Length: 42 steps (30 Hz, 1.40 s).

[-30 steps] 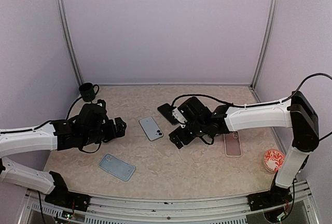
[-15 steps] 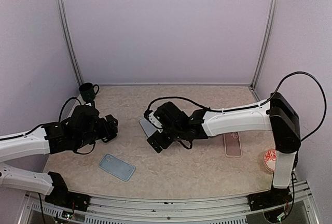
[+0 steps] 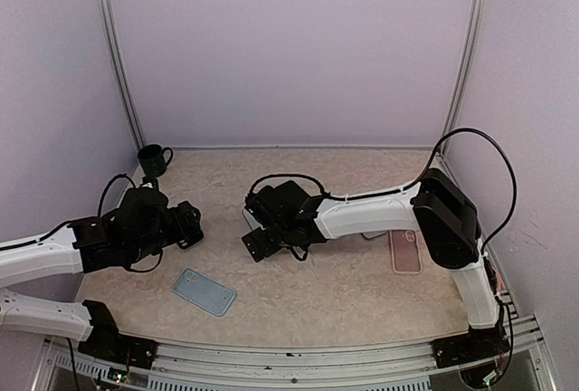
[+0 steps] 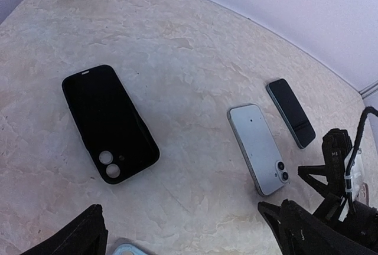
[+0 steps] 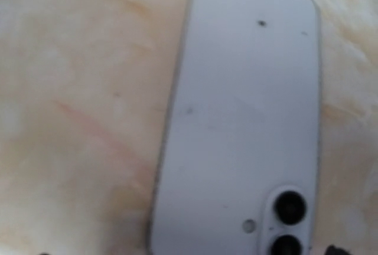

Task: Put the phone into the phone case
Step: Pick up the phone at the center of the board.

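A light blue phone (image 4: 260, 149) lies back up on the table, its two camera lenses toward the near side. In the right wrist view the phone (image 5: 242, 125) fills most of the picture. My right gripper (image 3: 258, 235) hovers open just above it and hides most of it from the top camera. A light blue phone case (image 3: 204, 291) lies near the front left. A black phone case (image 4: 109, 122) lies ahead of my left gripper (image 4: 183, 250), which is open and holds nothing. From above, the left gripper (image 3: 185, 225) is left of the phone.
A black phone (image 4: 289, 113) lies face up beyond the blue one. A pink case (image 3: 406, 251) lies at the right. A dark green mug (image 3: 154, 160) stands in the back left corner. Metal frame posts stand at both back corners.
My right arm has swung left, from beside the black phone to right over the blue phone. My left arm has drawn back a little to the left. Both grippers stayed open.
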Tool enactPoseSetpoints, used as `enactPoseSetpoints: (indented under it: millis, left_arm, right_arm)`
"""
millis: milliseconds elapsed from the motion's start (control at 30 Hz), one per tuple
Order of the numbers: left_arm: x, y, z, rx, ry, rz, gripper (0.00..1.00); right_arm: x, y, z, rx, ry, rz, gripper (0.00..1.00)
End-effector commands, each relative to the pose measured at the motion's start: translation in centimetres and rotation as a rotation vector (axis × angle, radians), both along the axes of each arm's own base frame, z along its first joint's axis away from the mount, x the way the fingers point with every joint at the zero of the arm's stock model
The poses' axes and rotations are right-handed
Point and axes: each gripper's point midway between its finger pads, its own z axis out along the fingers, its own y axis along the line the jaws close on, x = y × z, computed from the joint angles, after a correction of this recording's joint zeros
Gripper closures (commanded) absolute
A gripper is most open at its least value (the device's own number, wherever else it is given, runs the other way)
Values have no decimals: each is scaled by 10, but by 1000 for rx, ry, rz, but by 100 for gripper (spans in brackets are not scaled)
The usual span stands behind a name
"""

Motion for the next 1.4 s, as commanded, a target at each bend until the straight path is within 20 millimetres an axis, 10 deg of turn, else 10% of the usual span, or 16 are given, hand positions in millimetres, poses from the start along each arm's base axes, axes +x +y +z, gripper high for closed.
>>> enactPoseSetpoints:
  millis: [0,1367]
  left_arm:
    - [-4,6,-3,15,-5,8,1]
    - [-2,6,14,30,-41,-9,1]
  right_arm:
    - [18,-12,-7,57,36,-94,1]
    - [18,-16,-54,34,113,-159,6]
